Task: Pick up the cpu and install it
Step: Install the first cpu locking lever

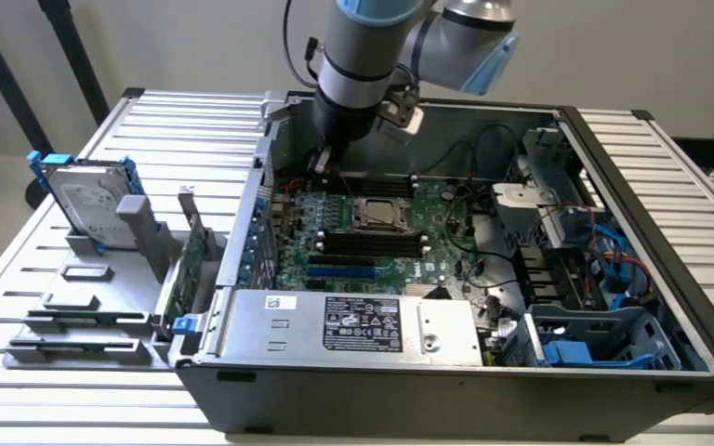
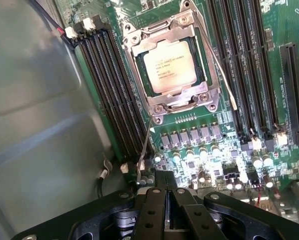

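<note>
CPU (image 2: 169,65) seated flat in its socket, silver top up. The open computer case (image 1: 654,307) lies on the slatted worktop (image 1: 183,111), and the socket sits mid-way across its green motherboard (image 1: 438,265). The gripper (image 2: 165,187) hangs over the board's edge beside the black memory slots (image 2: 114,85), jaws pressed together and holding nothing. The CPU lies straight ahead of the jaws, apart from them, towards the board's middle.

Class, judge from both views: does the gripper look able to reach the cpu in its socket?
Probably yes from above: nothing lies over the cpu, and the gripper hangs inside the open case near it. The metal frame rims its edges.
</note>
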Robot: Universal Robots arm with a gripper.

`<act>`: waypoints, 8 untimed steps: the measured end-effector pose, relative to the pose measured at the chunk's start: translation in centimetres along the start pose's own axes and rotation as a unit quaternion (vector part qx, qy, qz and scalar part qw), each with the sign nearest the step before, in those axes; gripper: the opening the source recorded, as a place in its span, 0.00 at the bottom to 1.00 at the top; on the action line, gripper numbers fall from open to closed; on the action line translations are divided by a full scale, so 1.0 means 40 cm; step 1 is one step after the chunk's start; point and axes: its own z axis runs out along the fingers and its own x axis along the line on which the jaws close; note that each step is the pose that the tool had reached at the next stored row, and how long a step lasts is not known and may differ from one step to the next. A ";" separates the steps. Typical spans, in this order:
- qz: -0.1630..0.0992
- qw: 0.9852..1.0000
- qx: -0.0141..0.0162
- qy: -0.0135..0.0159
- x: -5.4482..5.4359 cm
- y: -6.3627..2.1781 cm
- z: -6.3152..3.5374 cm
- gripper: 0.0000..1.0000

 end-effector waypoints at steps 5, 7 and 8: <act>0.015 1.000 0.006 0.007 -0.002 -0.005 0.000 0.11; 0.023 1.000 0.005 0.011 -0.002 -0.006 0.000 0.11; 0.028 1.000 0.005 0.013 -0.002 -0.007 0.001 0.11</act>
